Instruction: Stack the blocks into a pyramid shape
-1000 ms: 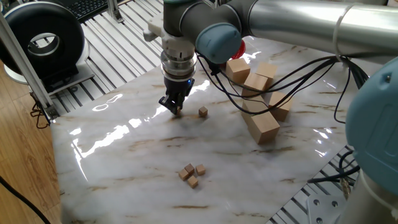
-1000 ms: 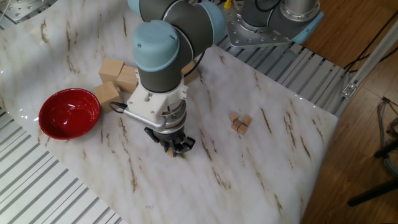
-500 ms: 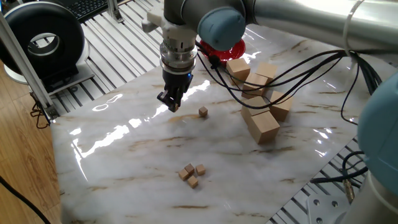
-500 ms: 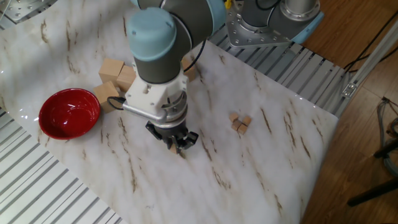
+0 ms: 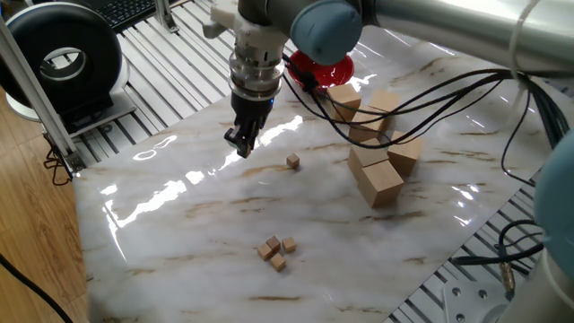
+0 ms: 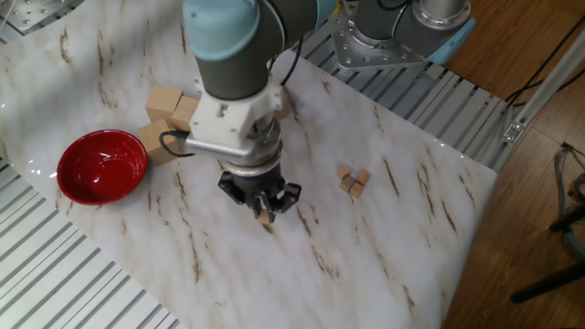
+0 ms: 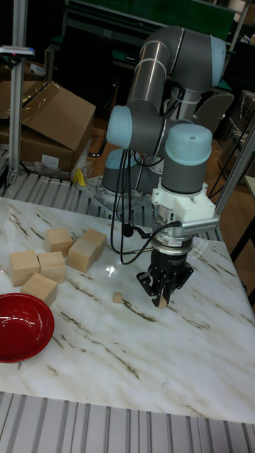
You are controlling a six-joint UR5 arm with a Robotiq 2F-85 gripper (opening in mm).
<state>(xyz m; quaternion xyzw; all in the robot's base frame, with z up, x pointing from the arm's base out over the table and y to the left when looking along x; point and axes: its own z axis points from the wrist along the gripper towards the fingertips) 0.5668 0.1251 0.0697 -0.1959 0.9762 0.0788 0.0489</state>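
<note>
Pinching 1 tiny cube [image 7: 163,302] between my fingers, my gripper [image 6: 264,212] hangs above the marble table [image 5: 197,224], 1 cube [image 5: 293,161] beside it and 4 cubes [image 5: 277,250] well apart.

Hidden and cut off

The gripper [image 7: 163,297] fingers mostly cover a tiny cube [image 7: 162,302]; the red bowl [image 5: 318,69] sits half behind the arm.

A white marble-patterned table [image 5: 179,206] sits on ribbed aluminium framing [image 6: 55,274]. Wooden floor [image 6: 512,228] fills the right of the other fixed view. Cardboard boxes [image 7: 53,117] occupy the tall view's upper left.
</note>
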